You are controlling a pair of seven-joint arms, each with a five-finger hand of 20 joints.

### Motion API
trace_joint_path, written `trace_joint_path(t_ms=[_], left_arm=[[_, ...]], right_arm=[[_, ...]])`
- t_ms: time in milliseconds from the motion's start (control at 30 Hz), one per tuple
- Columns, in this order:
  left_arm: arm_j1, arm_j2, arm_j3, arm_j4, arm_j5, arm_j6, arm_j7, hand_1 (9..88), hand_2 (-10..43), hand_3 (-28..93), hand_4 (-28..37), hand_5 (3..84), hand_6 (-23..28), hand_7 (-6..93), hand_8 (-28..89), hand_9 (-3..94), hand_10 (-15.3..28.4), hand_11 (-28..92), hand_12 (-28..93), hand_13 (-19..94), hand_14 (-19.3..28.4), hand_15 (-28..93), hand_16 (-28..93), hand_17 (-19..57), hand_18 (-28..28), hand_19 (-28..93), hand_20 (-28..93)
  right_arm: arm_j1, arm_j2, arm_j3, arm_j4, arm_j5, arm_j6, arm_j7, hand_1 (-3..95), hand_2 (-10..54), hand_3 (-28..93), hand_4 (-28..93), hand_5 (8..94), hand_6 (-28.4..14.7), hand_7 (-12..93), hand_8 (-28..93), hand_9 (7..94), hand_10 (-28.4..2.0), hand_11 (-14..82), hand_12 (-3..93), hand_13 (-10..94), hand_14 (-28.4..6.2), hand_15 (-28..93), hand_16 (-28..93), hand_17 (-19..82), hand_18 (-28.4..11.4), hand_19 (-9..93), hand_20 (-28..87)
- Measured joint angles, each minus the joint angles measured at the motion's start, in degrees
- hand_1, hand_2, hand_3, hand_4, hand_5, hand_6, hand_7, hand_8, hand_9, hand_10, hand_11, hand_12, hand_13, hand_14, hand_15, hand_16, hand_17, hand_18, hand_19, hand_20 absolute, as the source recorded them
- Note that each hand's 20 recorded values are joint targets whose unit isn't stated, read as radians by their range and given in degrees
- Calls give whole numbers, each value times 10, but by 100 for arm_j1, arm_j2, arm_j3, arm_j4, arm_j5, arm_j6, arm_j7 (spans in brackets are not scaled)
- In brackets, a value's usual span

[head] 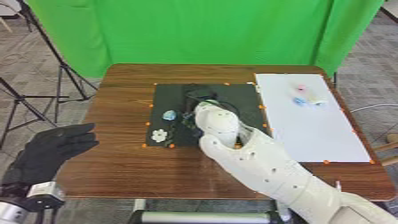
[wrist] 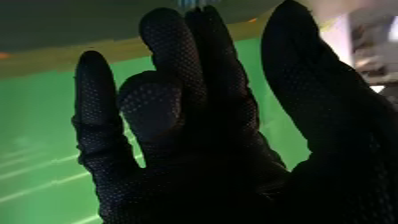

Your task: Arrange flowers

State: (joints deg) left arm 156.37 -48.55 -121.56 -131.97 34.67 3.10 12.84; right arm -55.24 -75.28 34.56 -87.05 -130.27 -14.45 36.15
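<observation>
On the black mat (head: 167, 99), a light-blue flower (head: 169, 115) lies toward the left side, above a white flower (head: 159, 135). My right hand (head: 201, 94) is over the mat's upper middle, partly hidden by its own arm. In the right wrist view, the hand (wrist: 209, 175) has mostly straight fingers, one bent forward, and the thumb apart. A small pale-blue thing (wrist: 192, 4) shows beyond its fingertips. My left hand (head: 51, 147) is open beside the table's left edge. A pink flower (head: 302, 88) and a blue one (head: 299, 101) are on the white sheet (head: 320, 140).
The brown wooden table (head: 120, 160) extends around the mat and sheet. Small orange markers line their edges. A green backdrop (head: 213, 32) hangs behind the table, and black stands (head: 64, 70) are at the left.
</observation>
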Motion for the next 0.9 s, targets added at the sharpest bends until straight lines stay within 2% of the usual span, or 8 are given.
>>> trace_joint_path(t_ms=[167, 233, 467, 600, 667, 767, 833, 900], left_arm=[[189, 0, -37, -62, -6, 72, 102, 277, 55, 791, -169, 510, 157, 139, -84, 415, 232, 377, 107, 292, 284, 612, -125, -94, 226, 587, 160], [219, -5, -38, -89, -6, 88, 129, 277, 55, 791, -169, 510, 156, 139, -84, 415, 232, 376, 107, 291, 284, 612, -124, -94, 226, 587, 159], [332, -142, -4, -177, 6, 115, 194, 277, 56, 790, -170, 509, 156, 139, -84, 415, 232, 375, 106, 291, 284, 612, -125, -94, 226, 587, 160], [340, -196, 123, -183, 14, 120, 205, 276, 56, 790, -170, 509, 156, 140, -84, 414, 233, 375, 106, 291, 284, 612, -124, -94, 226, 587, 160], [319, -202, 223, -177, 20, 120, 205, 276, 56, 790, -170, 509, 156, 140, -84, 414, 232, 376, 107, 291, 284, 611, -124, -94, 226, 587, 160], [260, -206, 348, -167, 26, 120, 206, 276, 56, 790, -170, 509, 156, 139, -84, 415, 232, 377, 107, 291, 284, 612, -124, -94, 226, 587, 160], [231, -213, 385, -167, 29, 120, 206, 276, 56, 790, -170, 509, 156, 139, -84, 415, 232, 376, 106, 291, 284, 611, -124, -94, 226, 587, 160], [210, -223, 395, -167, 33, 118, 205, 276, 56, 790, -171, 509, 156, 140, -84, 415, 232, 376, 107, 291, 284, 611, -124, -94, 226, 587, 161]], right_arm=[[328, 76, 436, -305, 990, -1390, -155, 378, -88, 837, -282, 626, -45, 237, -136, 612, -177, 366, 186, 609, -124, 798, 220, 184, -238, 770, 161], [512, 197, 453, -439, 1391, -1579, -154, 381, -80, 839, -282, 619, -45, 232, -135, 612, -180, 332, 177, 607, -125, 790, 215, 196, -234, 771, 162], [762, 888, 543, -902, 1409, -1584, -185, 392, -57, 850, -280, 601, -47, 204, -130, 617, -179, 262, 165, 619, -122, 775, 197, 224, -226, 785, 152], [600, 1370, 889, -1001, 1488, -1547, -180, 399, -53, 854, -279, 591, -45, 201, -126, 615, -176, 254, 167, 658, -92, 790, 201, 260, -208, 821, 155], [430, 1654, 1101, -1030, 1488, -1354, -197, 399, -54, 855, -279, 585, -44, 202, -126, 605, -175, 251, 168, 659, -90, 796, 204, 264, -205, 826, 153], [94, 2133, 1375, -1031, 1372, -723, -256, 397, -55, 855, -280, 577, -44, 205, -127, 598, -175, 249, 169, 655, -90, 798, 204, 264, -204, 827, 145], [-152, 2448, 1556, -1005, 1246, -394, -259, 393, -56, 856, -281, 575, -45, 205, -128, 594, -176, 247, 169, 652, -91, 797, 204, 262, -204, 828, 142], [-367, 2713, 1762, -933, 1222, -363, -235, 382, -62, 861, -281, 566, -46, 203, -128, 581, -180, 241, 168, 636, -96, 794, 203, 252, -206, 824, 139]])
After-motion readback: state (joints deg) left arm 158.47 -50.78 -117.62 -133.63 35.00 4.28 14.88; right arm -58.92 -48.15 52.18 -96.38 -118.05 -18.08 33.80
